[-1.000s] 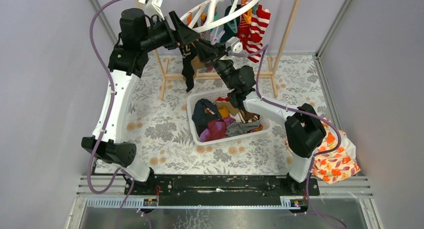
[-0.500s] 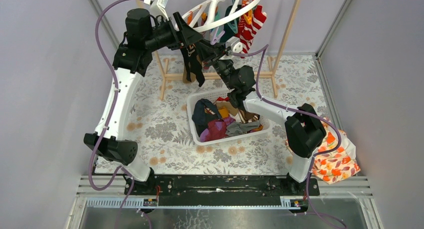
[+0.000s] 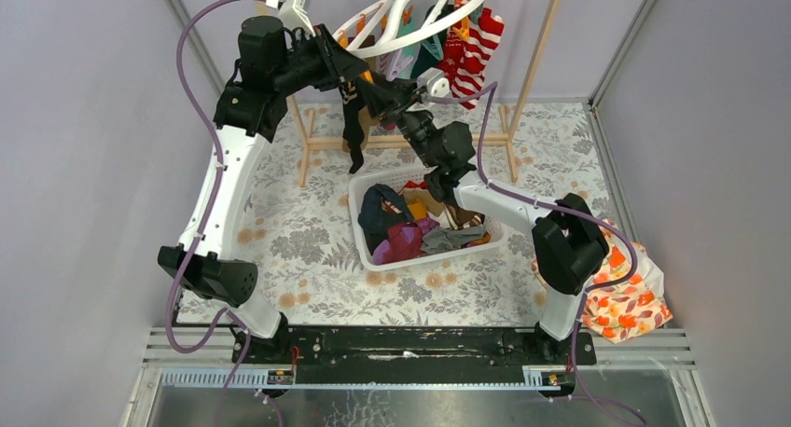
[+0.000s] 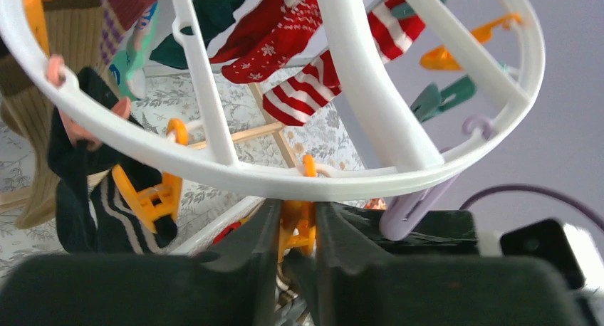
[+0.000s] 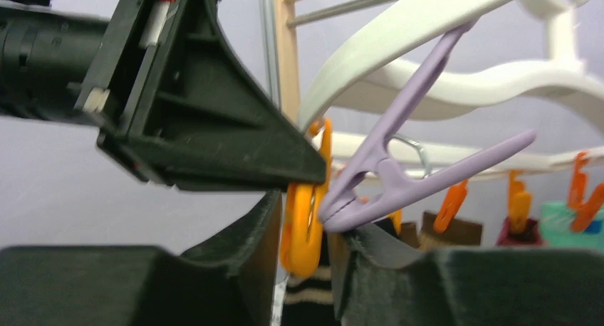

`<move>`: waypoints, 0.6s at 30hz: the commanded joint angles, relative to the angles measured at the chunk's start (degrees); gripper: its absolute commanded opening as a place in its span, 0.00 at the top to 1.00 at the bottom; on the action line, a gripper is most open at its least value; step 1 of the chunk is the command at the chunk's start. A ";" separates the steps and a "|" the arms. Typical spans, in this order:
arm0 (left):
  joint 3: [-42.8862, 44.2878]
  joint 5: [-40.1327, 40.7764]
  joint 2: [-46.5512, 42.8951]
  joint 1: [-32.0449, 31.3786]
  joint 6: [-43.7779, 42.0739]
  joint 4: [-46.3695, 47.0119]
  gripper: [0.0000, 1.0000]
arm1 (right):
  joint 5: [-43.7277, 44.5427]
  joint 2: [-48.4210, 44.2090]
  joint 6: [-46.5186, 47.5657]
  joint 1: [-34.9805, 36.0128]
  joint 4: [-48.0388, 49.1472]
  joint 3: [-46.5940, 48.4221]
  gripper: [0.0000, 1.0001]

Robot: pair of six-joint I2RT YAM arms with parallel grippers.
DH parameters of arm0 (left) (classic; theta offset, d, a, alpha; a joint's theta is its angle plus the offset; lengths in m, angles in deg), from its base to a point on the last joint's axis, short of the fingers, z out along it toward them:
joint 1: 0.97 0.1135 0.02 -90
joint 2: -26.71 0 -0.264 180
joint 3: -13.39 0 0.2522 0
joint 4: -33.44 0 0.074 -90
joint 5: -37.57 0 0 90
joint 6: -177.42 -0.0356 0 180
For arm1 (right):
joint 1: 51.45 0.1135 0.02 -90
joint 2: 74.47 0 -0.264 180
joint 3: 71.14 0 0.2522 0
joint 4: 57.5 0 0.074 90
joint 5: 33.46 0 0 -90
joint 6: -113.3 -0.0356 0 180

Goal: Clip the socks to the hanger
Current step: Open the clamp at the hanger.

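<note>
Left wrist view: left gripper's [image 4: 298, 216] jaws clamp the orange clip [image 4: 299, 233]. Right gripper's [image 5: 308, 230] jaws flank it from below, dark sock [image 5: 305, 299] seemingly between; grip unclear.

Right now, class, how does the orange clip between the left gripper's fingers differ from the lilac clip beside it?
The orange clip is pinched by the left gripper; the lilac clip is not gripped. The orange clip hangs upright; the lilac clip slants. Both hang from the hanger.
</note>
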 commanded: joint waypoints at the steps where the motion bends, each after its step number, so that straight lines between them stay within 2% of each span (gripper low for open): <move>1: -0.66 5.38 0.81 -0.22 0.40 6.86 0.82 | -3.10 -4.10 0.47 2.49 -1.69 -2.03 0.53; 4: -1.87 5.56 0.16 -0.24 0.06 7.43 0.88 | -1.52 -8.00 1.08 2.47 -5.15 -5.95 0.20; 5: -2.11 5.52 -0.03 -0.23 -0.11 7.39 0.90 | -0.79 -9.70 1.07 2.48 -6.35 -7.89 0.06; 6: -2.24 5.62 -0.15 -0.22 -0.41 7.40 0.91 | -0.23 -11.48 1.04 2.48 -7.94 -9.97 0.01; 10: -2.68 5.98 -0.81 -0.19 -1.57 7.09 0.94 | 2.88 -19.60 -0.23 2.48 -16.06 -19.41 0.00; 15: -2.69 5.54 -1.38 -0.19 -2.12 6.14 0.95 | 8.14 -30.16 -8.78 2.44 -29.69 -28.62 0.00; 18: -2.94 5.30 -1.95 -0.20 -2.59 5.70 0.95 | 9.62 -36.11 -13.94 1.63 -43.74 -29.79 0.00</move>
